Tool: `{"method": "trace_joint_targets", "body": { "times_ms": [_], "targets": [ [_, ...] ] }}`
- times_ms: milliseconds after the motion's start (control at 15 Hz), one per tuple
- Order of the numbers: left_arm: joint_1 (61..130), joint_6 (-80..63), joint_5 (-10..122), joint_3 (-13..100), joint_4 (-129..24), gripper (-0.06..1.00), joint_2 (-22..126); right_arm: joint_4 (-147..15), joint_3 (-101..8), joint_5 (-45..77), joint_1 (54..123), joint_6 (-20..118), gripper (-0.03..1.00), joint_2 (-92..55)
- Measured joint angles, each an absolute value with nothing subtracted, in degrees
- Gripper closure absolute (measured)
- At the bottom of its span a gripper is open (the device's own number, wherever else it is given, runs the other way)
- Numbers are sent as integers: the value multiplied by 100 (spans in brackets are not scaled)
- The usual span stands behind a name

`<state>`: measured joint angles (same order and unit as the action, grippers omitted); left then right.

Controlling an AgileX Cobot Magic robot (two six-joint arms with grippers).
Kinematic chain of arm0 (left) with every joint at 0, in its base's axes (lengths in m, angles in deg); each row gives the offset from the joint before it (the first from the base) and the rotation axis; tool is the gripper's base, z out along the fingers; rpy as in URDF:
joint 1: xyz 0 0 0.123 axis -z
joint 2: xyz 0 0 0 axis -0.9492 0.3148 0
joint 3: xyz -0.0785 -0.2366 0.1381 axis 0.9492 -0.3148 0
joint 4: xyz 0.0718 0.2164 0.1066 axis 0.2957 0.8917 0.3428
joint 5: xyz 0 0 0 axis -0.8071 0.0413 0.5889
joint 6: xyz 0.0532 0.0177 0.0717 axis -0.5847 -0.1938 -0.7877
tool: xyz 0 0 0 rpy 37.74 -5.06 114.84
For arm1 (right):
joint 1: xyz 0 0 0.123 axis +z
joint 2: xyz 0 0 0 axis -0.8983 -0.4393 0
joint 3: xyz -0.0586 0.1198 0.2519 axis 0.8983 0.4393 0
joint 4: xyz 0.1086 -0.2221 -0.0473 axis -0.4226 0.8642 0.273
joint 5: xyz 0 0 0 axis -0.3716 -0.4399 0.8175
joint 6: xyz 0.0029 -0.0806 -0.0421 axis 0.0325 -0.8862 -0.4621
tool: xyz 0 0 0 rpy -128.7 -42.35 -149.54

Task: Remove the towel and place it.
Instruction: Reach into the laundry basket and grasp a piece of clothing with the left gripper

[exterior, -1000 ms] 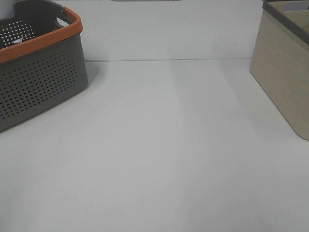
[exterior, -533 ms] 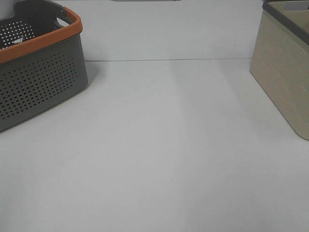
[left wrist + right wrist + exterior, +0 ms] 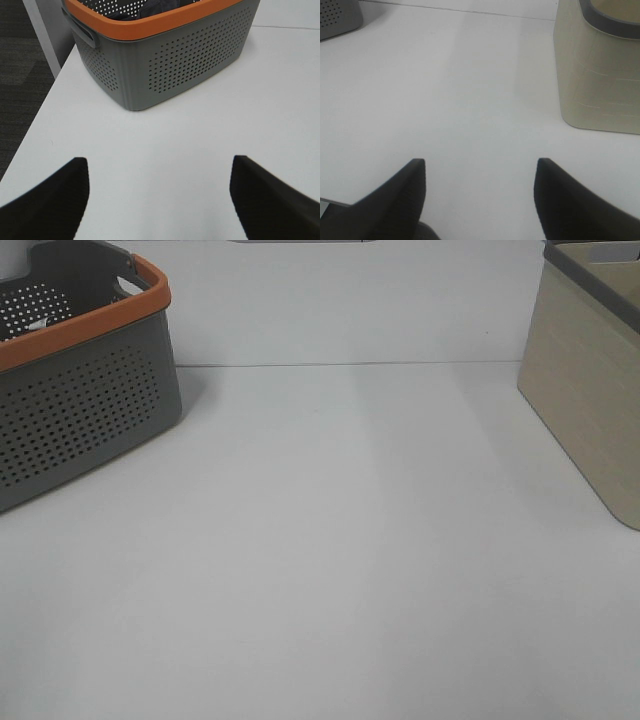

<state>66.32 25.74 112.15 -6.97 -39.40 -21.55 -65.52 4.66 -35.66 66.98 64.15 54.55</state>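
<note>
**towel in the basket, both pincers wide open**

from the high camera we see the white table (image 3: 340,540). the beige bin (image 3: 585,390) stands at its right edge and the grey perforated basket (image 3: 80,410) with the orange rim at its left, well apart. only a slice of the basket's inside shows there, too little for us to make out cloth. only the wrist views show the grippers.

the left wrist view looks over the orange rim, and there we find the towel (image 3: 160,7). it is a dark charcoal fold lying inside the basket against the perforated wall, and the frame cuts off most of it.

the left gripper (image 3: 159,200) hangs over bare table near the basket. its two dark fingers (image 3: 47,200) are spread wide, gripping nothing. the right gripper (image 3: 480,197) is likewise spread wide and empty over the table, with the bin near it.
</note>
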Motion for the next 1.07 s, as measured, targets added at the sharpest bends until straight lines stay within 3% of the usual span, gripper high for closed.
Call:
{"method": "trace_joint_targets", "body": {
  "times_ms": [600,1067],
  "targets": [
    [6632,2580,10717,-548,-3882,22,-2074,-6552,466,-3566,6698,6415,34,5455],
    [6632,2826,10115,-376,-3882,22,-533,-6552,466,-3566,6698,6415,34,5455]
  ]
}}
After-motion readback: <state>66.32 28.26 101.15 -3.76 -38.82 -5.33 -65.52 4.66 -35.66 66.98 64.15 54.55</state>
